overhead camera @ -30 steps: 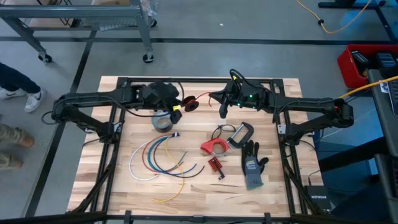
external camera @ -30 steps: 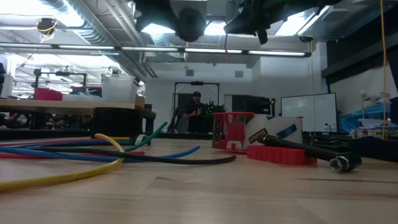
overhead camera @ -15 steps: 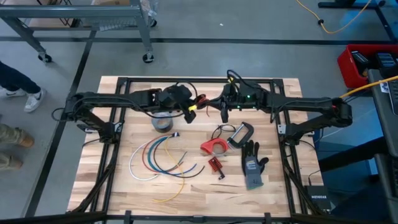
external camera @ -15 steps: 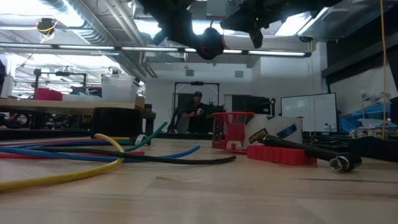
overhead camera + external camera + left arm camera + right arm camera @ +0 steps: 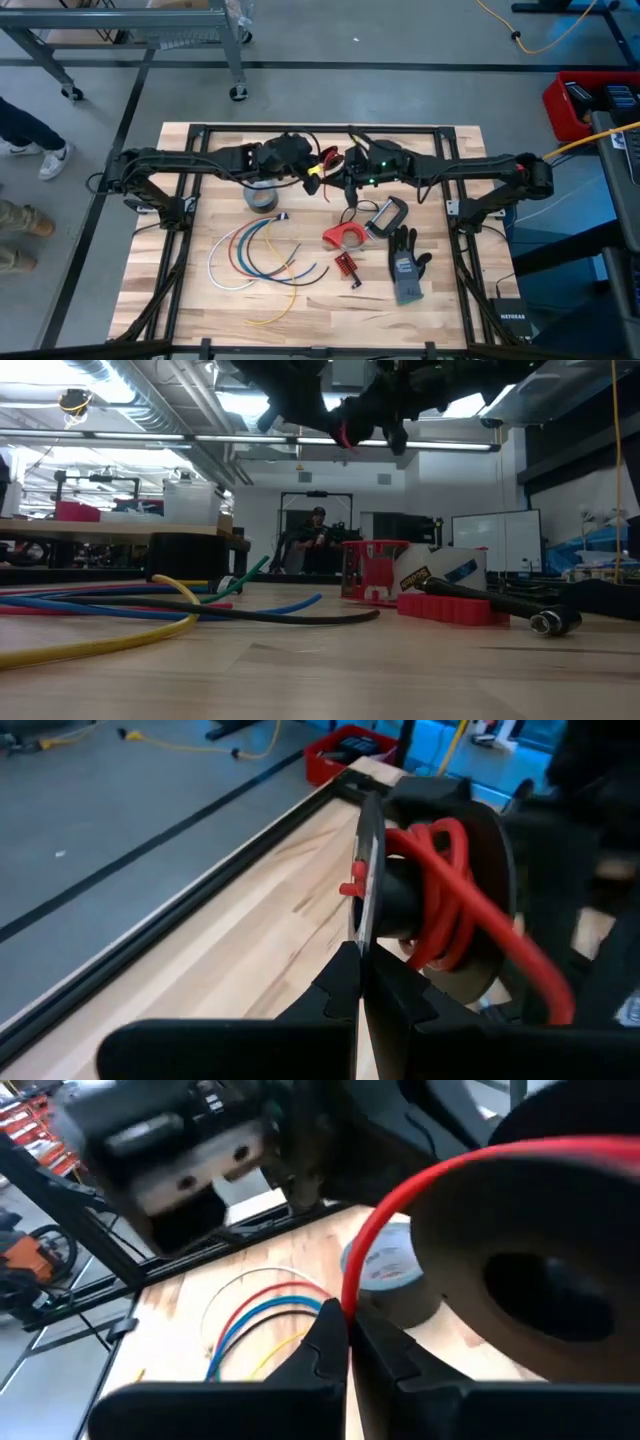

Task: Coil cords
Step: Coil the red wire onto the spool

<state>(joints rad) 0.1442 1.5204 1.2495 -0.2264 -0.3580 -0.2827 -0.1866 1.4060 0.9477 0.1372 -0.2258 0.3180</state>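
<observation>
The left gripper (image 5: 312, 178) is pinched shut on the thin rim of a dark spool (image 5: 470, 880) wound with the red cord (image 5: 440, 870), holding it well above the table (image 5: 200, 300). The spool's axle lies roughly level, across the line of the fingers. Right beside it, the right gripper (image 5: 345, 185) has its fingers closed on the free end of the red cord, which curves up from the fingertips around the spool's rim in the right wrist view.

Below the left gripper sits a grey tape roll (image 5: 262, 197); printing shows on its side but cannot be read. Farther out toward the table's near edge, the loose cords (image 5: 250, 255), white, blue, red, green and yellow, lie in curved arcs. Below the right gripper lie a clamp (image 5: 385, 215), a red holder (image 5: 340, 237) and a glove (image 5: 405, 265).

In the low view both grippers are cut off at the upper edge.
</observation>
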